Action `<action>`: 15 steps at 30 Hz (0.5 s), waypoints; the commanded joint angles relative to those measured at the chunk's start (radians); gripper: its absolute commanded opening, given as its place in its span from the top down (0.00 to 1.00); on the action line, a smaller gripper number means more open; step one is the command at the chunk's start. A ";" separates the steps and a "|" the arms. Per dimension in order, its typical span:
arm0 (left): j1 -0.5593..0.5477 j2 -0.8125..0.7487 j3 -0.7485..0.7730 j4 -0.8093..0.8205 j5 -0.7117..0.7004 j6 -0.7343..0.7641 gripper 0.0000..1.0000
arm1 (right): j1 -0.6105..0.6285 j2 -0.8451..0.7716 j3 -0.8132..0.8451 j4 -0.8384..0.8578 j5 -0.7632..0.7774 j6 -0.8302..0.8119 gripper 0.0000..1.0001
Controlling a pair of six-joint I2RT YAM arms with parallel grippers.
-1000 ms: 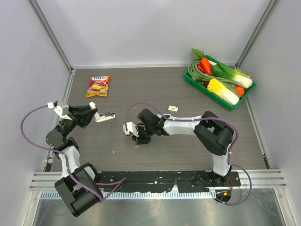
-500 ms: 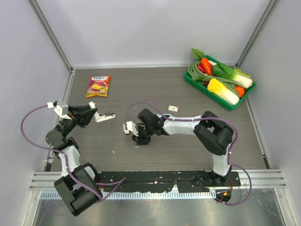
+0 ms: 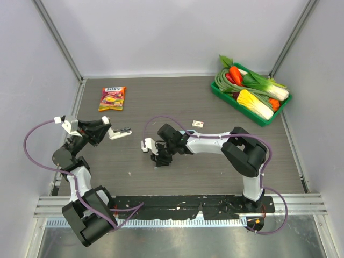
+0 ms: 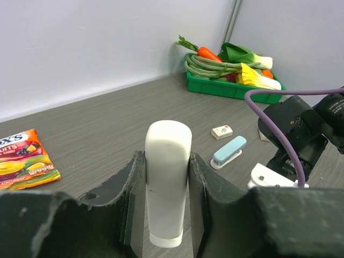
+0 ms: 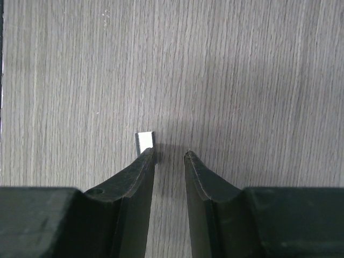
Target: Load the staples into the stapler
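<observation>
Right jaws are hanging slightly spread, with a silvery strip (image 5: 145,141) lying just at 1 fingertip (image 5: 146,161), outside the gap. Left jaws are pinching the white stapler (image 4: 167,172) — the staples (image 3: 198,123) are lying beside the right arm (image 3: 215,142).

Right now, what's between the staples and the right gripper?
A blue stapler, close beside the staples. The left wrist view shows it; from the top, the right arm hides it.
</observation>
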 commanded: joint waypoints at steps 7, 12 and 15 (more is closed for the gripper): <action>0.005 0.001 -0.003 0.055 -0.031 0.008 1.00 | -0.003 0.003 0.047 0.026 0.044 0.015 0.66; 0.005 0.002 -0.005 0.055 -0.033 0.009 1.00 | -0.002 -0.007 0.047 0.015 -0.001 0.015 0.65; 0.005 0.002 -0.005 0.055 -0.033 0.009 1.00 | -0.008 -0.017 0.052 0.002 -0.037 0.015 0.64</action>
